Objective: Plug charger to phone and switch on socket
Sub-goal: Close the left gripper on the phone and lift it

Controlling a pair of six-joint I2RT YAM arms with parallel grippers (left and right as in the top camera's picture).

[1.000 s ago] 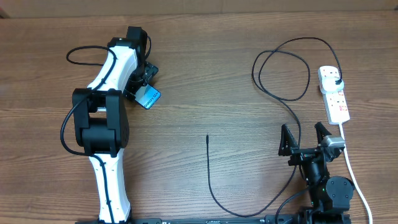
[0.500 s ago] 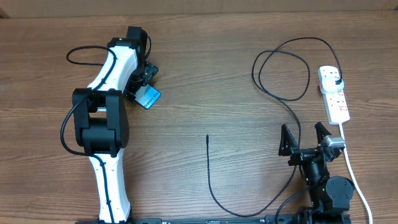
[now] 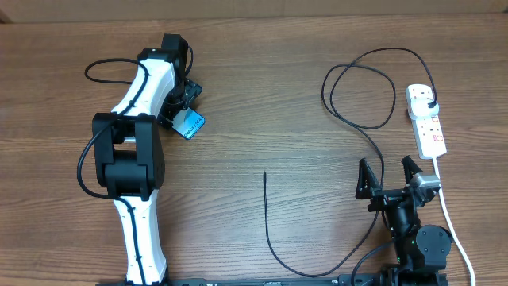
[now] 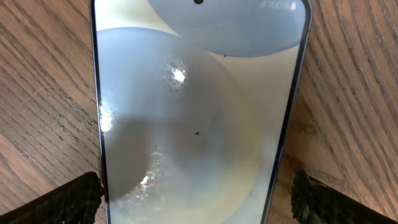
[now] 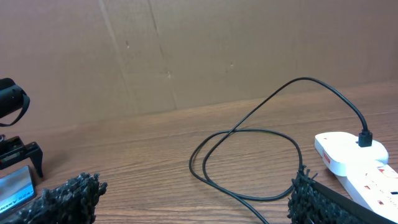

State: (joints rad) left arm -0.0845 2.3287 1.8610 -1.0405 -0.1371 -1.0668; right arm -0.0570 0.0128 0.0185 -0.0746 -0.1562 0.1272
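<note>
The phone, with a light blue screen, lies on the table at the upper left and fills the left wrist view. My left gripper is open and straddles the phone's near end; its left finger is at the phone's edge and its right finger stands a little off. The socket, a white power strip, lies at the far right with the charger's black plug in it. The charger cable loops across the table to its loose tip mid-table. My right gripper is open and empty near the front right.
The thick white cord runs from the strip to the front edge past my right arm. A brown cardboard wall stands behind the table. In the right wrist view the cable loop lies between my fingers, with the strip to the right.
</note>
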